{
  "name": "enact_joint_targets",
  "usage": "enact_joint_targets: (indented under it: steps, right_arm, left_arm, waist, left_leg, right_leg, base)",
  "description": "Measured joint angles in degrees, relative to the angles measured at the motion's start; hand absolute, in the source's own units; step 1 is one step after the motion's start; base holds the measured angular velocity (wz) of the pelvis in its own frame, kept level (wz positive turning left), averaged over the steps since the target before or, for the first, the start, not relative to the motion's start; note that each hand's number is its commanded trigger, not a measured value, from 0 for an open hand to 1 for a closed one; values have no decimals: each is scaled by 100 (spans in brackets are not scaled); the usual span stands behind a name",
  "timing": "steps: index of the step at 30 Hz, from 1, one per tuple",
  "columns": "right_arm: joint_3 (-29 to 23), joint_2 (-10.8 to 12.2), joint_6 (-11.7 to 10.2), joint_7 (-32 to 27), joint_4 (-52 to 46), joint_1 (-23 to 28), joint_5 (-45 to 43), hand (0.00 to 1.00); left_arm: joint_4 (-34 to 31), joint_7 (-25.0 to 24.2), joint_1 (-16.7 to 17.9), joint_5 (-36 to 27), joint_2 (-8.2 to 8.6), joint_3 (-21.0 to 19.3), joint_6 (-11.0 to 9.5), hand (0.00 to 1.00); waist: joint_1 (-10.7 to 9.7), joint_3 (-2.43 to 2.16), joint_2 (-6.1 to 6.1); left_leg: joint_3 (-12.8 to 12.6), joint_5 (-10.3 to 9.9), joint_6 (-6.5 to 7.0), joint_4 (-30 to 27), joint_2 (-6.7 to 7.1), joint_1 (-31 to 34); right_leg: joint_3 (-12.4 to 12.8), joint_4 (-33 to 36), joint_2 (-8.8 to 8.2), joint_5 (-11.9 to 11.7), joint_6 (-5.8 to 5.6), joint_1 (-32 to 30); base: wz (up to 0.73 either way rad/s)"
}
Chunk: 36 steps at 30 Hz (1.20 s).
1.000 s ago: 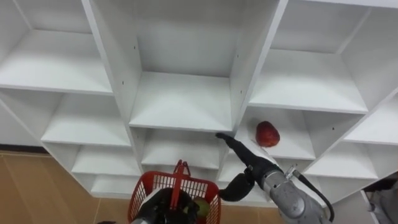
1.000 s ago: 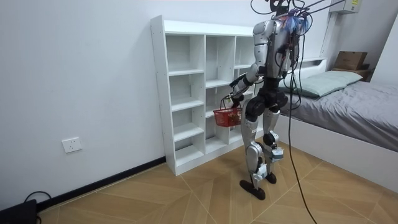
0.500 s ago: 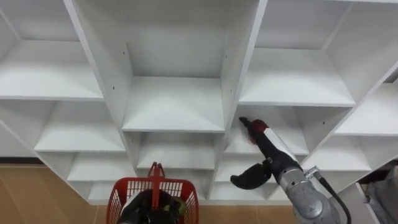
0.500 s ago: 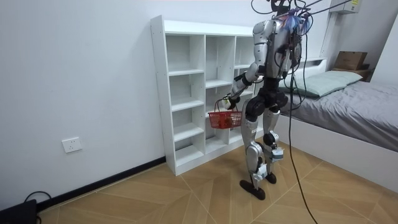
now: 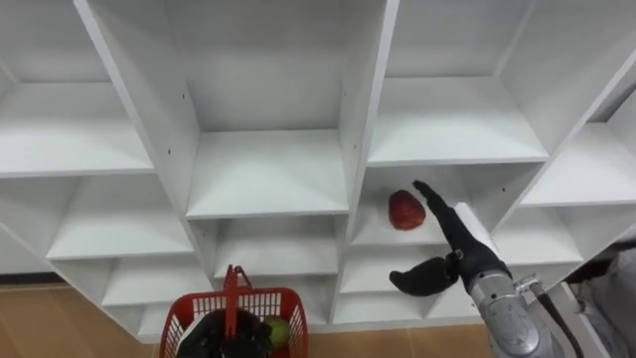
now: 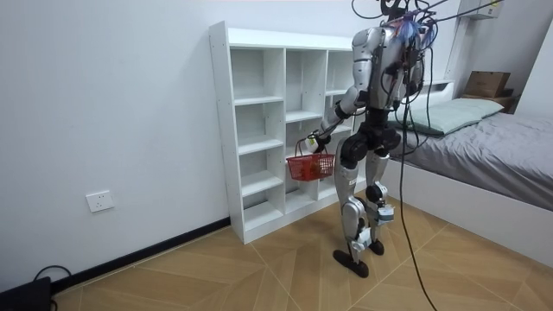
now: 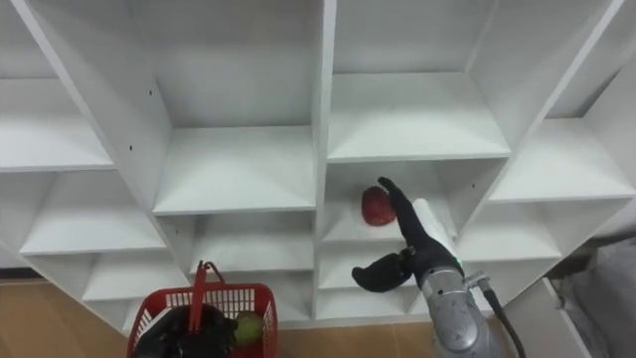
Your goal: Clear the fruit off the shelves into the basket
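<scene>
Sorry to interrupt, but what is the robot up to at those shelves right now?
The robot stands at the white shelf unit, collecting fruit. Its left hand carries a red basket by the handle, with a green fruit inside. Its right hand, fingers open, reaches into a shelf compartment toward a red fruit, fingertips close beside it but not gripping it.

Right arm enters from lower right, forearm angled up and to the left, wrist straight. Right hand (image 5: 460,239) reaches forward, fingers straight and together, pointing up-left, thumb spread wide to the left and slightly bent; it holds nothing. Left hand (image 5: 221,334) sits low at bottom left, dark, fingers curled round the basket handle (image 5: 235,286). In the room view the robot stands upright on both legs, left elbow bent, left forearm held out forward at about waist height.
</scene>
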State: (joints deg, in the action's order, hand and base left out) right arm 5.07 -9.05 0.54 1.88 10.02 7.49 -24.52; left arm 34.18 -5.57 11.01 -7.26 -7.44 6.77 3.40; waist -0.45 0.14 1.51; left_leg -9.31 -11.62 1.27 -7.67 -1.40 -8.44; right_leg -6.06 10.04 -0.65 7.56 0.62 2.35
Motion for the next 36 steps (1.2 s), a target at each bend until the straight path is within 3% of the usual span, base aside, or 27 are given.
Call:
enact_joint_targets:
  steps: [6,18,24,31,36]
  right_arm:
    - [-22,-3,1,-94,6,3,-26,0]
    - [-42,-13,0,-662,19,4,295,0]
    - [-42,-14,-18,-904,22,-27,394,0]
    - [104,-60,-92,-1201,767,-308,796,0]
    - [158,-52,-162,-1476,1218,-725,884,0]
  left_arm:
    - [187,43,1,0,5,7,-1,100]
    - [197,48,0,-8,16,6,-37,100]
    - [561,114,-24,-1,28,-3,-149,100]
    - [748,203,-28,7,24,36,-148,100]
    - [785,288,-155,-9,10,37,-154,100]
  waist:
    - [-96,25,47]
    - [-64,33,47]
    - [-18,33,6]
    - [180,-5,-58]
    - [201,5,-55]
  left_leg:
    - [-11,-4,-6,22,-1,-29]
    - [-169,-16,-16,25,-22,-42]
    - [-182,-24,-22,35,-31,-82]
    - [-156,-43,-26,11,-56,115]
    - [-129,-39,-23,-148,-23,485]
  right_leg:
    - [64,-9,33,-3,-3,56]
    - [137,-29,82,-2,-3,35]
    - [136,-25,97,-2,-2,18]
    - [88,13,88,-27,21,-138]
    - [44,104,48,-32,29,-445]
  base:
    - [-2]
    - [-4]
    - [-1]
    - [0]
    - [5]
